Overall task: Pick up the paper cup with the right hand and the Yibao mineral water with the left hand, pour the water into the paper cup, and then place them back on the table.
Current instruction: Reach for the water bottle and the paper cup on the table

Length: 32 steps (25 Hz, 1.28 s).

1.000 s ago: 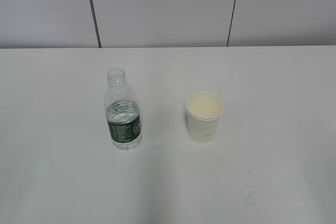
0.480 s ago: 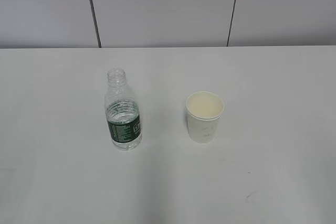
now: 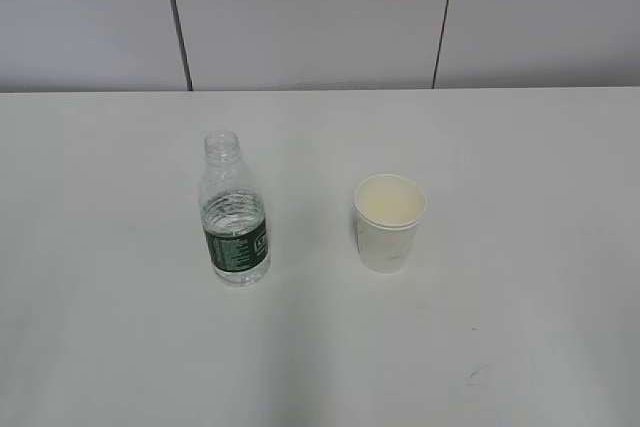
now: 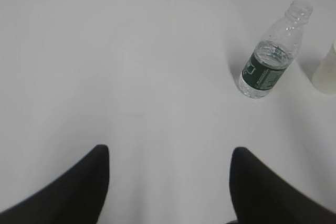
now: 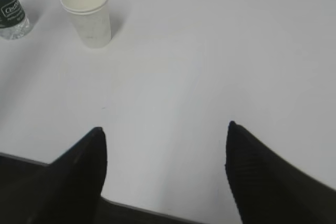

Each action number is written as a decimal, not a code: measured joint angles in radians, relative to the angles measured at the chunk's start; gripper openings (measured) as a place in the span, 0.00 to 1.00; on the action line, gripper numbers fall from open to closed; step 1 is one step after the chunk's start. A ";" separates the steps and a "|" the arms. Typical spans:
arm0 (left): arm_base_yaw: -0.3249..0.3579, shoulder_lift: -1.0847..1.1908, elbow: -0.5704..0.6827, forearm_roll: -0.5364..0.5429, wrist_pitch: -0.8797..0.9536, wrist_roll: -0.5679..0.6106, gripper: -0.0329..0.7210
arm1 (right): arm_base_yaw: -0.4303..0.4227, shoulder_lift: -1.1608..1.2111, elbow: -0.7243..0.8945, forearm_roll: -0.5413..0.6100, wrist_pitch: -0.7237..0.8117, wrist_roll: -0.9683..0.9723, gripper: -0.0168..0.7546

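Observation:
The Yibao mineral water (image 3: 235,215), a clear capless bottle with a dark green label, stands upright on the white table (image 3: 520,147), left of centre. The cream-white paper cup (image 3: 389,222) stands upright to its right, apart from it. Neither arm shows in the exterior view. In the left wrist view my left gripper (image 4: 169,153) is open and empty, with the bottle (image 4: 266,61) far ahead to the right. In the right wrist view my right gripper (image 5: 165,132) is open and empty over the table's near edge, with the cup (image 5: 87,14) far ahead to the left.
A grey panelled wall (image 3: 320,17) runs behind the table. The table's front edge (image 5: 157,211) shows under my right gripper. A few tiny dark specks (image 3: 472,377) lie at the front right of the table.

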 joint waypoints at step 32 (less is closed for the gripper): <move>0.001 0.166 0.262 0.001 -0.872 0.042 0.64 | 0.000 0.196 0.235 -0.057 -0.799 0.000 0.72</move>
